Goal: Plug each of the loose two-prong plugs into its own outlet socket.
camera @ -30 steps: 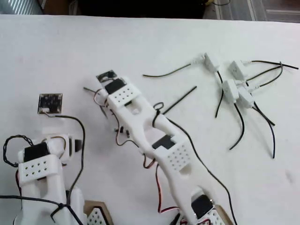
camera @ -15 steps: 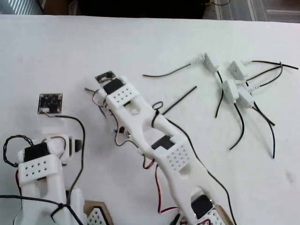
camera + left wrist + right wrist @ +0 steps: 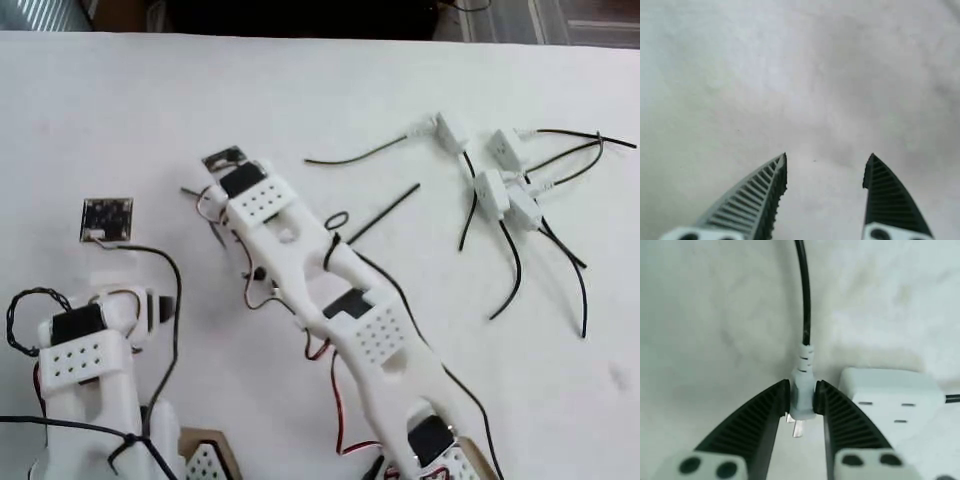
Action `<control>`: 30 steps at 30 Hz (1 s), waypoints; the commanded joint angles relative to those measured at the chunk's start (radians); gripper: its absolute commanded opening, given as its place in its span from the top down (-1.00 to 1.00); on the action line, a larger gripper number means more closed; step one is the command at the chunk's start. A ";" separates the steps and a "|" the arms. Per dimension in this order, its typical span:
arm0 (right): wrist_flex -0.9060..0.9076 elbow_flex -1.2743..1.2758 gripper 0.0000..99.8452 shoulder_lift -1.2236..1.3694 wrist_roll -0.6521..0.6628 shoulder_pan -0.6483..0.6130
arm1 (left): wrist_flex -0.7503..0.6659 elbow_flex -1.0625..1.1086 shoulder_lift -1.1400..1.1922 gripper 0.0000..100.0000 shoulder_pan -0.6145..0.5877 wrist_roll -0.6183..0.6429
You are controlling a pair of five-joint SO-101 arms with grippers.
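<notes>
My right gripper [image 3: 802,385] is shut on a white two-prong plug [image 3: 803,392]. Its black cord [image 3: 803,295] runs straight away over the table, and its metal prongs [image 3: 796,427] show between the fingers. A white outlet socket [image 3: 890,397] lies right beside the plug, slots facing up. In the high view the right arm [image 3: 300,250] stretches diagonally to the table's middle left and covers its own gripper. My left gripper [image 3: 827,158] is open over bare white table, nothing between its fingers. The left arm [image 3: 85,350] stays folded at the near left corner.
Several white outlets and plugs [image 3: 492,190] with black cords [image 3: 510,270] lie in a cluster at the far right. Two loose black cords [image 3: 385,212] lie mid-table. A small dark square board [image 3: 107,220] on a wire lies left of the right arm.
The right arm's wrist has crept slightly farther up and left across the table. The left arm has kept still.
</notes>
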 commanded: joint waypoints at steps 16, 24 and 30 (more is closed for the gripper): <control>0.084 0.009 0.97 -0.188 0.006 -0.001 | -0.015 -0.003 -0.018 0.50 -0.004 -0.008; 0.084 0.304 0.97 -0.647 0.008 -0.008 | -0.015 -0.012 -0.022 0.50 0.004 0.000; 0.058 0.523 0.97 -1.007 0.008 -0.008 | 0.026 -0.137 -0.024 0.50 0.071 0.011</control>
